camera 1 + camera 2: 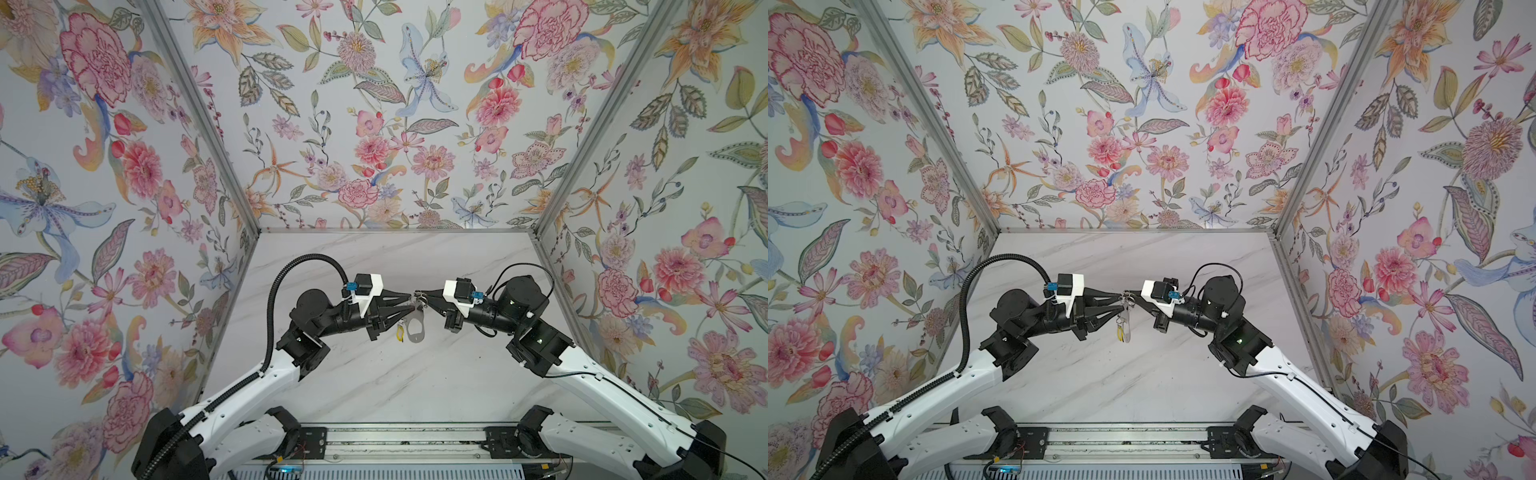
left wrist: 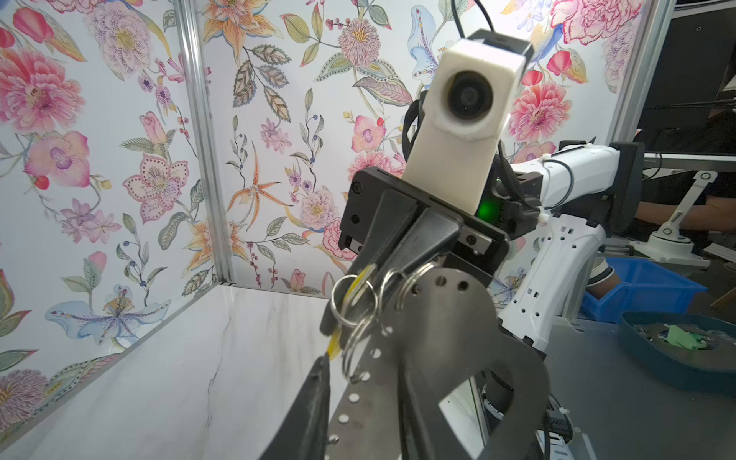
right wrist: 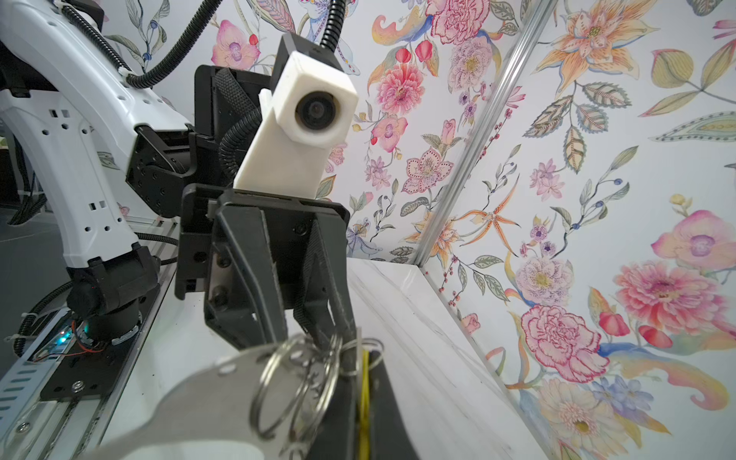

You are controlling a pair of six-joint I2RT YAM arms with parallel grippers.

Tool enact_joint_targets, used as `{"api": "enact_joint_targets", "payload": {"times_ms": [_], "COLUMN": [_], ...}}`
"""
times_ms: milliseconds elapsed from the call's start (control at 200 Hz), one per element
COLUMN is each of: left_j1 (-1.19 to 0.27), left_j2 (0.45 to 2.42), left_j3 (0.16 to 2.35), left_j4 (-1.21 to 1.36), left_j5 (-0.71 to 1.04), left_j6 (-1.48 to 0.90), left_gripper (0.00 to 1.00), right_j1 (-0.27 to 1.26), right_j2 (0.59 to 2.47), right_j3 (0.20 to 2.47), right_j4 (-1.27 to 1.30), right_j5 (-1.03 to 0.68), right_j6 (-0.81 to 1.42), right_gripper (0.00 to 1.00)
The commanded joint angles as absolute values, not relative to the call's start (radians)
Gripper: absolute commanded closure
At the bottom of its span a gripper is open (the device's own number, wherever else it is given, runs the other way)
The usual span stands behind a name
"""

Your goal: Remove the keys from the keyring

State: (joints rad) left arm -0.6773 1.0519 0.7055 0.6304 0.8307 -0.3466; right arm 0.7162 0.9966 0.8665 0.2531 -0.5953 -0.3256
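**Surroundings and obstructions.** Several split rings (image 2: 352,302) bunched at the upper end of the keyring (image 2: 450,318), right at the meeting point of both grippers. That end largely in plain sight in the left wrist view, only its edge crossed by the rings, in front of the black fingers of the right gripper (image 1: 426,299). Beyond the open side of the cell, a blue bin (image 2: 637,298) and a dark tray (image 2: 657,374), well apart from the work.

**Task items.** Keyring held in the air above the middle of the table (image 1: 374,257), hanging down, off the surface. Small silver keys (image 1: 400,330) with a yellow oval tag, dangling just beside it on the side toward the left arm.

**Fingers.**
- Right gripper: pressed together, pinching a yellow tag of the keys, seen edge-on between them in the right wrist view.
- Left gripper (image 1: 411,302): narrowly apart, one finger on each side of the perforated strip. Impossible to tell whether still closing on it.

**Materials.** Keyring of flat grey metal with a dull sheen, small punched holes and a large rounded opening at the lower end. Rings of thin bright wire.

**Surface and room.** Smooth white marble-pattern top with grey veining. Walls (image 1: 374,104) papered in pink and blue florals, joined by aluminium posts (image 1: 199,116) at the far corners. Metal rail (image 1: 395,436) along the near edge.
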Motion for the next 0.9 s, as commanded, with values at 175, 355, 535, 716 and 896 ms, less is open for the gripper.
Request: {"api": "enact_joint_targets", "payload": {"times_ms": [175, 355, 535, 716, 896], "left_j1": [-0.689, -0.689, -0.689, -0.690, -0.690], "left_j2": [1.043, 1.022, 1.009, 1.014, 1.083], "left_j3": [0.727, 0.727, 0.780, 0.902, 1.107], "left_j4": [0.642, 0.581, 0.417, 0.101, -0.301], "left_j5": [0.853, 0.837, 0.817, 0.788, 0.740], "left_j6": [-0.340, -0.309, -0.212, 0.003, 0.272], "left_gripper": [0.86, 0.90, 1.00, 1.00, 1.00], "right_j1": [0.708, 0.703, 0.700, 0.724, 0.790], "right_j2": [1.003, 0.994, 0.994, 1.027, 1.088], "right_j3": [0.900, 0.898, 0.929, 1.019, 1.117], "right_j4": [0.307, 0.307, 0.242, 0.046, -0.149], "right_j5": [-0.621, -0.618, -0.605, -0.560, -0.467], "right_j6": [-0.297, -0.298, -0.336, -0.469, -0.608], "right_gripper": [1.00, 1.00, 1.00, 1.00, 1.00]}}
